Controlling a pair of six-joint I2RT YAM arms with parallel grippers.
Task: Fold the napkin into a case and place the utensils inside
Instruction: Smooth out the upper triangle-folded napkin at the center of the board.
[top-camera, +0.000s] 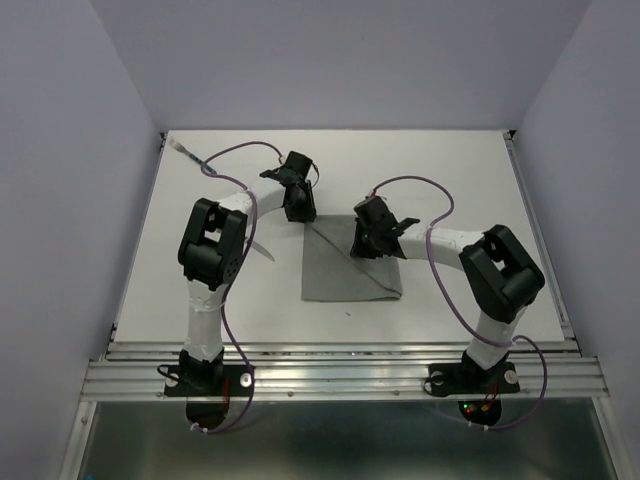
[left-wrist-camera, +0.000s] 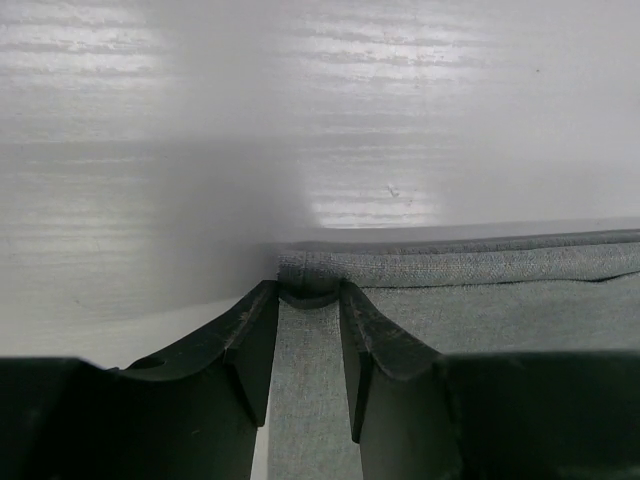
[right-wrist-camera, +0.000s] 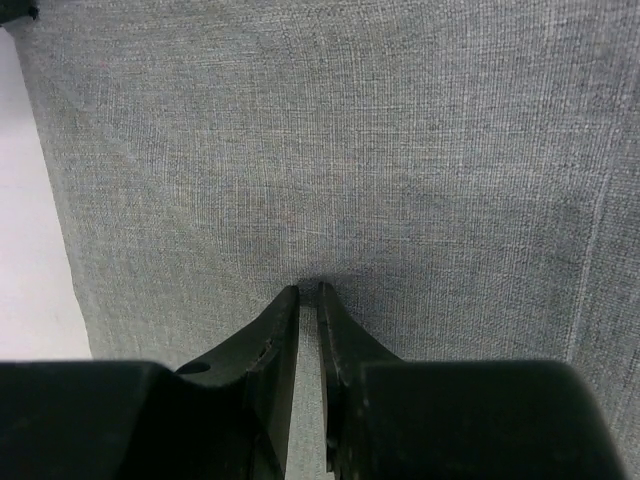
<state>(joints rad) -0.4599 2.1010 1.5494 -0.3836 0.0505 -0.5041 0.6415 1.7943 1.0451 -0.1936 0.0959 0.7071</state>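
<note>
Napkin (top-camera: 345, 275) is the grey cloth we see lying in the middle of the white table (top-camera: 450, 180), between the two arms. We see the left gripper (top-camera: 299, 213) at the napkin's far left corner. Its two fingers (left-wrist-camera: 250, 330) stand about half apart and have a bit of the folded edge between their tips. We see the right gripper (top-camera: 368, 246) down on the far right part of the cloth. Its fingers (right-wrist-camera: 345, 340) are almost together and pinch a small pucker of the cloth.
</note>
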